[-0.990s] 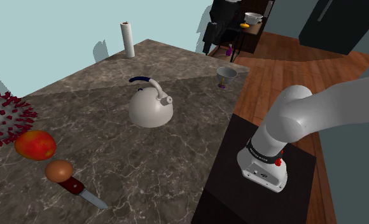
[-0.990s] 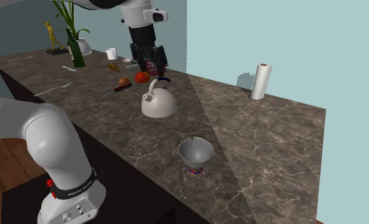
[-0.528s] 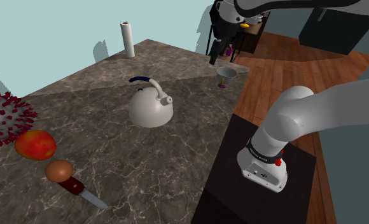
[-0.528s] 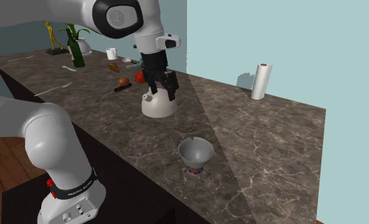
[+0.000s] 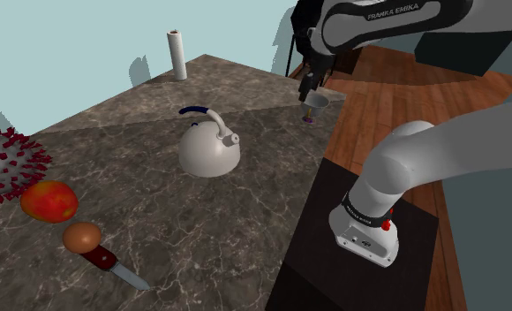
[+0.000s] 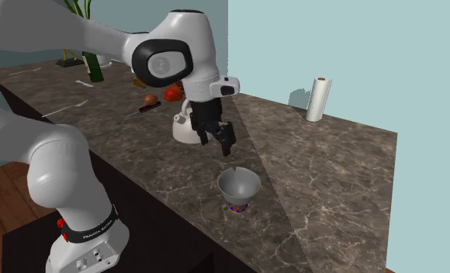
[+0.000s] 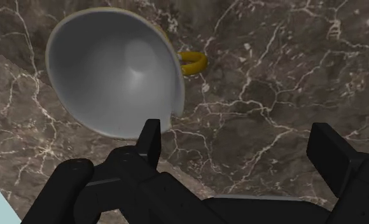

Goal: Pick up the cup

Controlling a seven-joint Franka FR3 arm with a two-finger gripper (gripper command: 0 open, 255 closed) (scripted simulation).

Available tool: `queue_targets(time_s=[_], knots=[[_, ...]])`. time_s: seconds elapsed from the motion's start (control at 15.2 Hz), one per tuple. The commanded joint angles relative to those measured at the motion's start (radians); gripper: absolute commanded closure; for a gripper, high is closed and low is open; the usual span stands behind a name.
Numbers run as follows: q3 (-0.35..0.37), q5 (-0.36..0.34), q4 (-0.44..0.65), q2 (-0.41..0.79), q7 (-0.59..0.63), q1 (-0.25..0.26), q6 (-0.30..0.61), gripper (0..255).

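Dark veined marble desk (image 6: 332,171): the black gripper (image 6: 222,141) hung open just above the grey funnel-shaped cup (image 6: 239,186).
Upright near the desk's edge, the cup sat below and off to one finger's outer side, not between the spread fingers; its small coloured foot was mostly hidden under the bowl.

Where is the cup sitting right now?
The grey cup stands by the countertop's near edge in the second exterior view, lower right of the white kettle, with the open gripper hovering just above and left of it.
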Motion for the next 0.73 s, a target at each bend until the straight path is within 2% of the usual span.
queue_targets(time_s=[0.0, 0.13, 0.66], knots=[[-0.036, -0.031, -0.017, 0.034, -0.024, -0.027, 0.056, 0], [-0.060, -0.050, -0.026, 0.065, -0.037, -0.043, 0.097, 0], [-0.081, -0.070, -0.093, 0.125, -0.029, -0.049, 0.224, 0]])
